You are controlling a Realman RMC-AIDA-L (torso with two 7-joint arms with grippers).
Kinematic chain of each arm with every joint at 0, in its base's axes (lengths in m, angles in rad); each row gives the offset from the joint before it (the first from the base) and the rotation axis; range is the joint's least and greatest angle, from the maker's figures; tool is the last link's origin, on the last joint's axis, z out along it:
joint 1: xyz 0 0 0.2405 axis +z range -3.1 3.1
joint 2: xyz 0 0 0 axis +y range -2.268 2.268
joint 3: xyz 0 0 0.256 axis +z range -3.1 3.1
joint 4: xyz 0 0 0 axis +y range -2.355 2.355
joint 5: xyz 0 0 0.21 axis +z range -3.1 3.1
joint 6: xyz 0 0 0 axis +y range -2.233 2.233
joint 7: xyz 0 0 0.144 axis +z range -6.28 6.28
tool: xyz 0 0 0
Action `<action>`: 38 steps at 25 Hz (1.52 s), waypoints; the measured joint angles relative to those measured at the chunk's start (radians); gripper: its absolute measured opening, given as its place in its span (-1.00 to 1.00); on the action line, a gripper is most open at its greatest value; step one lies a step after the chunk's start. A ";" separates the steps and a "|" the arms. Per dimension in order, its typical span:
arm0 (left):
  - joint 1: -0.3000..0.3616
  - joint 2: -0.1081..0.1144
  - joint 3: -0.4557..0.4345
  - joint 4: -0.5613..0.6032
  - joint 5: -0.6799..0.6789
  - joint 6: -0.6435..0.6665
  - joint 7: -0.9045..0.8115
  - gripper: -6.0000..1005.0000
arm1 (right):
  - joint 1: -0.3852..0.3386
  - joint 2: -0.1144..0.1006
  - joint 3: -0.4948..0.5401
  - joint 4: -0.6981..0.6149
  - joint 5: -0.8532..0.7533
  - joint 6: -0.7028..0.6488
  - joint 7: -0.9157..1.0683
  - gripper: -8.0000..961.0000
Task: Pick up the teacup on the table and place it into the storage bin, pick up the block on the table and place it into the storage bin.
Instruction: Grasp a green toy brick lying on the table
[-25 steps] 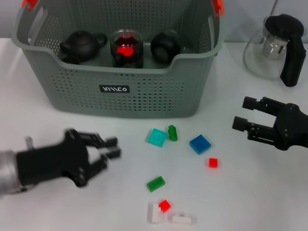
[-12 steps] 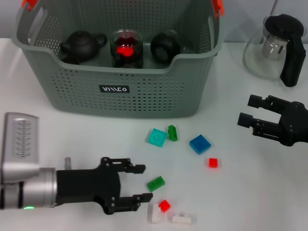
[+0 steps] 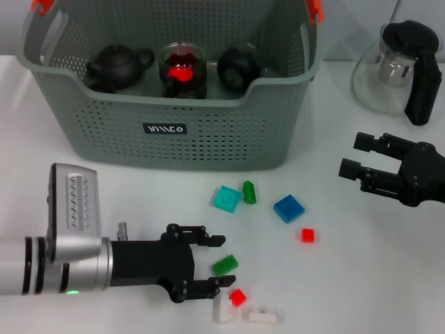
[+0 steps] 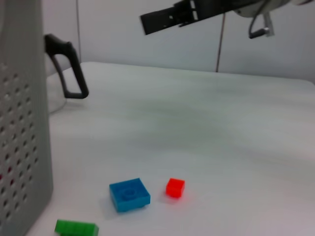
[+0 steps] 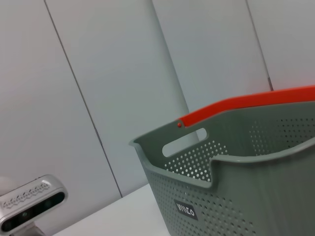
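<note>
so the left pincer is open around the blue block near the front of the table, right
Not quite. The left pincer is open, but the block between its fingers is the green block, not the blue block, which lies apart, farther toward the storage bin. The head view shows this.

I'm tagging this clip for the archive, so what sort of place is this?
Probably a lab or test bench, not a home: a bare white table against plain pale wall panels, with staged props on it, a grey storage bin holding teaware, loose toy blocks, and a glass pitcher.
</note>
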 joint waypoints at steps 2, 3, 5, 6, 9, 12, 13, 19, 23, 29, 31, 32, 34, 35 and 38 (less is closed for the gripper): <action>0.000 0.000 -0.002 -0.012 -0.004 -0.008 0.045 0.29 | 0.000 0.000 0.000 0.000 0.001 0.001 0.000 0.68; 0.000 0.000 -0.003 -0.016 -0.006 -0.011 0.063 0.29 | 0.000 0.001 0.000 0.000 0.001 0.001 0.000 0.68; 0.002 0.000 -0.004 -0.021 -0.011 -0.018 0.085 0.29 | 0.000 0.001 0.000 0.000 0.001 0.001 0.000 0.68; 0.002 -0.001 -0.004 -0.027 -0.016 -0.028 0.099 0.29 | 0.000 0.001 0.000 0.001 0.001 0.002 0.000 0.68; 0.001 -0.001 -0.003 -0.042 -0.023 -0.056 0.123 0.28 | 0.000 0.002 0.000 0.001 0.001 0.007 0.000 0.68; -0.004 -0.001 0.002 -0.051 -0.030 -0.080 0.127 0.28 | 0.000 0.002 0.000 0.001 0.001 0.010 0.000 0.68; -0.006 -0.001 0.002 -0.053 -0.030 -0.088 0.127 0.28 | 0.000 0.002 0.000 0.001 0.001 0.011 0.000 0.68; -0.009 -0.001 0.002 -0.056 -0.031 -0.119 0.127 0.29 | 0.000 0.002 0.000 0.004 0.000 0.011 0.000 0.68; -0.009 -0.001 -0.004 -0.056 -0.032 -0.124 0.127 0.28 | 0.000 0.002 0.000 0.005 0.000 0.011 0.000 0.68; -0.008 0.000 0.003 -0.056 -0.033 -0.104 0.128 0.29 | 0.000 0.004 0.000 0.004 0.000 0.011 0.000 0.68; -0.008 -0.001 0.005 -0.060 -0.033 -0.104 0.128 0.29 | 0.000 0.004 0.000 0.005 0.000 0.011 0.000 0.68; -0.008 -0.001 0.005 -0.060 -0.033 -0.104 0.128 0.28 | 0.000 0.003 0.000 0.005 0.000 0.011 0.000 0.68; -0.008 -0.001 0.005 -0.065 -0.033 -0.107 0.129 0.27 | 0.000 0.003 0.000 0.005 0.000 0.011 0.000 0.68; -0.009 -0.001 0.005 -0.066 -0.032 -0.109 0.129 0.26 | 0.000 0.003 0.000 0.005 0.000 0.011 0.000 0.68; -0.009 -0.001 0.005 -0.066 -0.028 -0.112 0.132 0.25 | 0.000 0.003 0.000 0.005 0.000 0.011 0.000 0.68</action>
